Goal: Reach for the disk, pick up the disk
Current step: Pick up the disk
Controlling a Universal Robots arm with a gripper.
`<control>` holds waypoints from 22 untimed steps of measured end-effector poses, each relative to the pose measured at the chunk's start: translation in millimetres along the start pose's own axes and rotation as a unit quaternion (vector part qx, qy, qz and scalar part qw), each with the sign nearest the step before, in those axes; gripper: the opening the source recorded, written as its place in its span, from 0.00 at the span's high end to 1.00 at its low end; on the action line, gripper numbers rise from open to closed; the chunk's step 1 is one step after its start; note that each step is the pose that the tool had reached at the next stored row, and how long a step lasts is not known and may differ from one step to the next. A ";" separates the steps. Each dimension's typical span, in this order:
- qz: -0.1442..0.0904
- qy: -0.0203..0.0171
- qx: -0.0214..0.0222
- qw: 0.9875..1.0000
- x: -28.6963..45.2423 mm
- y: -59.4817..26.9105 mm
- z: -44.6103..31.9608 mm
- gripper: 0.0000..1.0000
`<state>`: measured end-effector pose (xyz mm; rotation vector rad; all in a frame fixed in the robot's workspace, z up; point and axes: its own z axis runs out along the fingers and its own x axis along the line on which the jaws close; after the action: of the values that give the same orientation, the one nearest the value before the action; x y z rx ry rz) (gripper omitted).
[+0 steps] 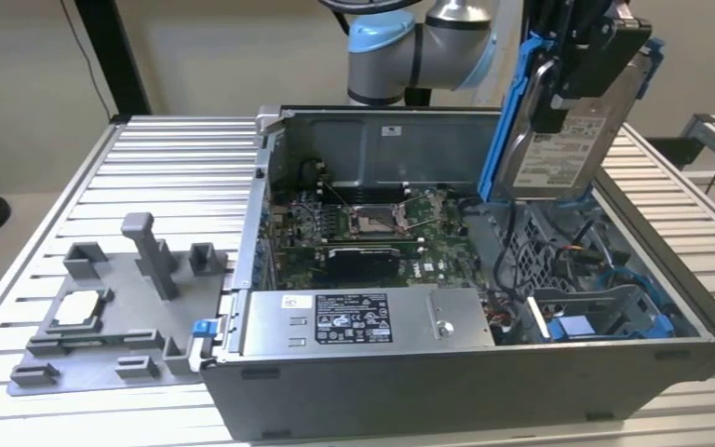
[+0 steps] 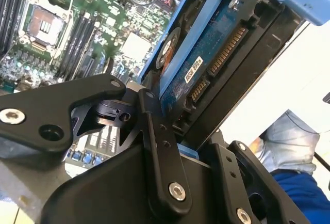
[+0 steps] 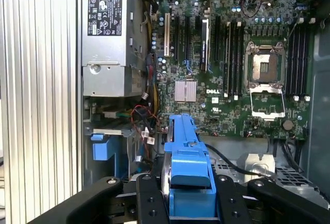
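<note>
The hand (image 1: 577, 79) is clamped on the disk (image 1: 565, 140), which hangs upright in its blue bracket (image 3: 188, 175) above the open computer case (image 1: 457, 391). The case rests on the slatted counter (image 1: 109, 186), its motherboard (image 3: 247, 79) exposed.

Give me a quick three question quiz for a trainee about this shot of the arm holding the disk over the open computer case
1. True or false: the disk rests flat in the computer case.
2. What holds the disk? A) a person's hand B) the gripper C) the grey fixture
3. What colour is the bracket around the disk?

Key:
1. False; it hangs upright above the case.
2. B; the gripper is shut on the disk.
3. Blue.
</note>
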<state>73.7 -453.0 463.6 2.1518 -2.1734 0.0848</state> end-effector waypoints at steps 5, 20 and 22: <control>0.000 0.000 0.000 1.000 4.3 0.0 0.4 1.00; 0.000 0.000 -0.001 1.000 27.1 -0.3 2.7 1.00; 0.000 0.000 -0.001 1.000 31.3 -0.3 3.0 1.00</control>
<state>73.7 -484.5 463.6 2.1502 -2.1732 0.0827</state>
